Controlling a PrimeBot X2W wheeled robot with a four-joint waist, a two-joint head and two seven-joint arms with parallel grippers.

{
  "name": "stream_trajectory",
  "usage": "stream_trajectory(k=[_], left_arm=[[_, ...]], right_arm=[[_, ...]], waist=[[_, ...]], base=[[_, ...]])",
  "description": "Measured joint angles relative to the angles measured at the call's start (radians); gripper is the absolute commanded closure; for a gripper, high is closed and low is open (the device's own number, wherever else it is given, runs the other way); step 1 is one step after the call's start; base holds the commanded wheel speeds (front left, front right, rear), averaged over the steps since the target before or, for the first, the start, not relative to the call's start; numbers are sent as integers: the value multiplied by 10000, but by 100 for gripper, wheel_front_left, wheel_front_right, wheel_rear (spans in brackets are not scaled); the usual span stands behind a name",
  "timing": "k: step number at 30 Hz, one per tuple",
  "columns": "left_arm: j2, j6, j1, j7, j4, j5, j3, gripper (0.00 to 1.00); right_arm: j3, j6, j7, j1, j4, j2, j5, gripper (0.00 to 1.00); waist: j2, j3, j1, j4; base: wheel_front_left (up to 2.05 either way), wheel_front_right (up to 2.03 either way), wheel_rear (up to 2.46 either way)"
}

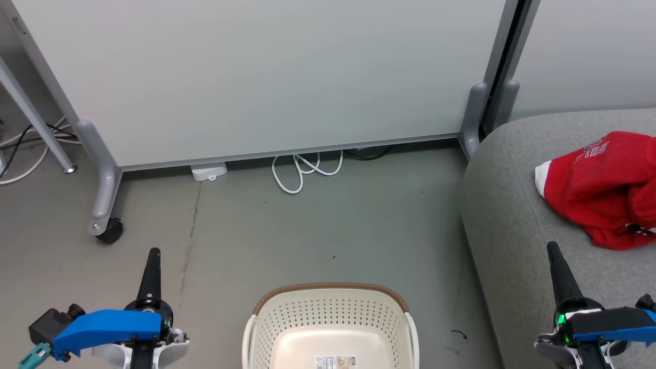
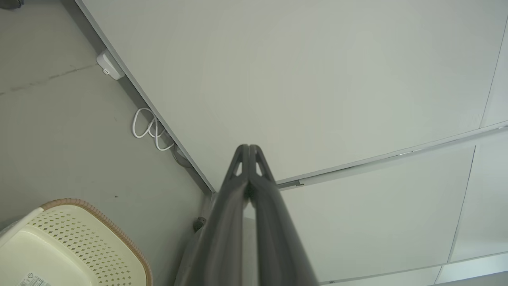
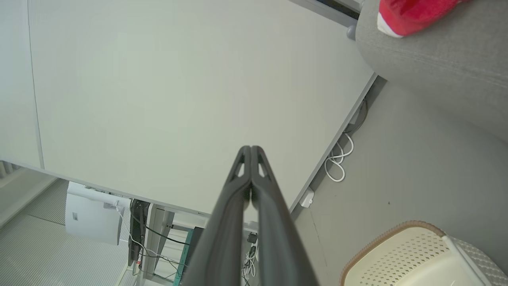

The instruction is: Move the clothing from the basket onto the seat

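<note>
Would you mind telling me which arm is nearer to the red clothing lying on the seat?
Right. The right arm is close beside the clothing; the left arm is far off, beyond the basket.

crumpled red clothing with white trim lies heaped on the grey seat; cream perforated basket, brown-rimmed, stands upright on the floor beside it.
</note>
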Motion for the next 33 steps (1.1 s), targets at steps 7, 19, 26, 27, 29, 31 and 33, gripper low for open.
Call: stream_trajectory(k=[7, 19, 26, 27, 29, 31, 33], left_arm=[[-10, -50, -30, 140, -38, -600, 109, 100], [-25, -88, -65, 399, -92, -1557, 332, 100], [-42, -117, -105, 535, -121, -2067, 426, 100], [-42, -123, -106, 562, -125, -2144, 439, 100], [-44, -140, -112, 581, -134, -2278, 466, 100], [-46, -140, -123, 621, -150, -2420, 499, 100], [-48, -142, -141, 665, -161, -2543, 529, 100]], right_arm=[[12, 0, 169, -71, 40, -2, 650, 100], [25, 0, 420, -165, 105, -8, 1680, 100], [33, 0, 539, -207, 130, -10, 2238, 100], [33, 0, 577, -211, 134, -10, 2307, 100], [36, 0, 612, -227, 144, -12, 2456, 100], [36, 0, 650, -251, 150, -12, 2615, 100], [38, 0, 702, -277, 161, -12, 2763, 100]], waist=[[0, 4, 0, -27], [0, 10, 0, -74], [0, 13, 0, -101], [0, 14, 0, -105], [0, 15, 0, -112], [0, 16, 0, -120], [0, 17, 0, -128]], base=[[0, 0, 0], [0, 0, 0], [0, 0, 0], [0, 0, 0], [0, 0, 0], [0, 0, 0], [0, 0, 0]])
